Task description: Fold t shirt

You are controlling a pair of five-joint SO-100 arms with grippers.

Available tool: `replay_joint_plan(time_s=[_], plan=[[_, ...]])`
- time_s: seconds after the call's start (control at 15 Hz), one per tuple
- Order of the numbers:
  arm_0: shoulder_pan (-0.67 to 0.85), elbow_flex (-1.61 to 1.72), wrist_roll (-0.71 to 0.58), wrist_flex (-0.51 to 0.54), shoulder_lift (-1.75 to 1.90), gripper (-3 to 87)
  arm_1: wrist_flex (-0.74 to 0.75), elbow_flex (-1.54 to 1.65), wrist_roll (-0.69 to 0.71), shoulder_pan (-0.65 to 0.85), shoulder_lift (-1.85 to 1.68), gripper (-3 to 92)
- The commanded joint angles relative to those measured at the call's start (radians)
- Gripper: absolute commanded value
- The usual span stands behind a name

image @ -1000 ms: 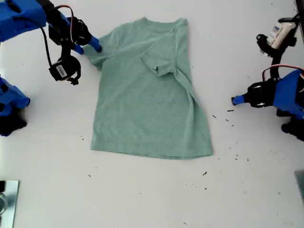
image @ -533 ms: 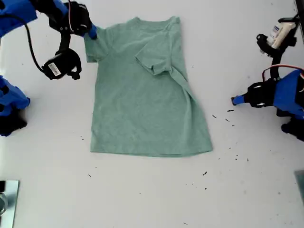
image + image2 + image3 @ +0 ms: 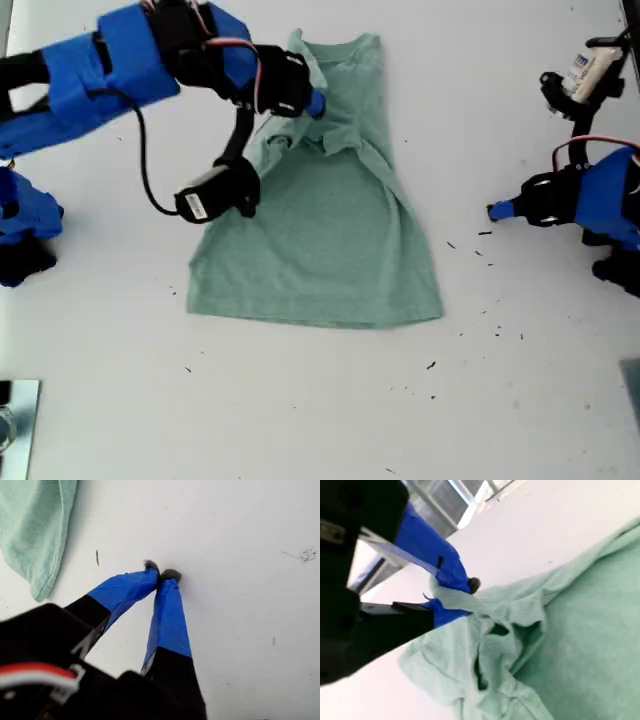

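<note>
The pale green t shirt (image 3: 320, 240) lies on the white table, collar at the far side, with the sleeve on the exterior view's right folded inward. My second gripper (image 3: 315, 102) is shut on the other sleeve and holds it bunched over the chest near the collar; the second wrist view shows the cloth (image 3: 570, 630) pinched in this gripper (image 3: 452, 600). My first gripper (image 3: 493, 211) rests on the table toward the exterior view's right, apart from the shirt. Its blue fingers meet, shut on nothing (image 3: 162, 575), with a hem corner of the shirt (image 3: 35, 525) nearby.
Dark specks (image 3: 480, 250) dot the table between the shirt and my first gripper. A metal object (image 3: 12, 420) sits at the exterior view's lower left corner. A black and white fixture (image 3: 585, 80) stands at the exterior view's upper right.
My second gripper has swung from the shirt's edge on the exterior view's left across to the chest, dragging the sleeve with it. The first arm has not moved.
</note>
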State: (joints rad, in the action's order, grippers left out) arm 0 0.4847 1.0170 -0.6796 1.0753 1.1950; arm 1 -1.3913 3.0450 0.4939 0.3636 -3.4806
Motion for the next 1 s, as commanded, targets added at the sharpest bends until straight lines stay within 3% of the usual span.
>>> replay_joint_plan(time_s=[0.0, 0.07, 0.13, 0.4, 0.53, 0.6, 0.67, 0.8, 0.87, 0.93], plan=[[0.0, -0.141, 0.002, -0.06, -0.12, 4.8, -0.002, 0.034, -0.006, -0.005, -0.009, 2.5], [0.026, -0.153, -0.029, -0.064, -0.143, 20.5, -0.002, 0.034, -0.008, -0.005, -0.009, 2.5], [0.067, -0.156, -0.034, -0.021, -0.117, 24.4, -0.002, 0.034, -0.008, -0.003, -0.008, 2.5], [0.221, 0.031, -0.051, 0.261, 0.287, 23.1, 0.0, 0.034, -0.006, 0.0, -0.008, 2.5], [0.215, 0.474, -0.035, 0.179, 0.595, 15.1, 0.0, 0.034, -0.006, 0.0, -0.008, 2.5], [0.192, 0.749, 0.006, 0.089, 0.779, 4.0, 0.0, 0.034, -0.006, 0.002, -0.008, 2.5], [0.163, 1.035, 0.057, -0.023, 0.988, 0.6, 0.0, 0.034, -0.006, 0.002, -0.008, 2.5], [0.061, 1.543, 0.204, -0.164, 1.407, -0.2, 0.0, 0.034, -0.008, 0.002, -0.006, 2.5], [0.012, 1.766, 0.278, -0.201, 1.614, -0.2, 0.0, 0.034, -0.008, 0.002, -0.006, 2.5], [-0.026, 1.939, 0.33, -0.175, 1.844, -0.2, 0.0, 0.034, -0.009, 0.0, -0.006, 2.5]])
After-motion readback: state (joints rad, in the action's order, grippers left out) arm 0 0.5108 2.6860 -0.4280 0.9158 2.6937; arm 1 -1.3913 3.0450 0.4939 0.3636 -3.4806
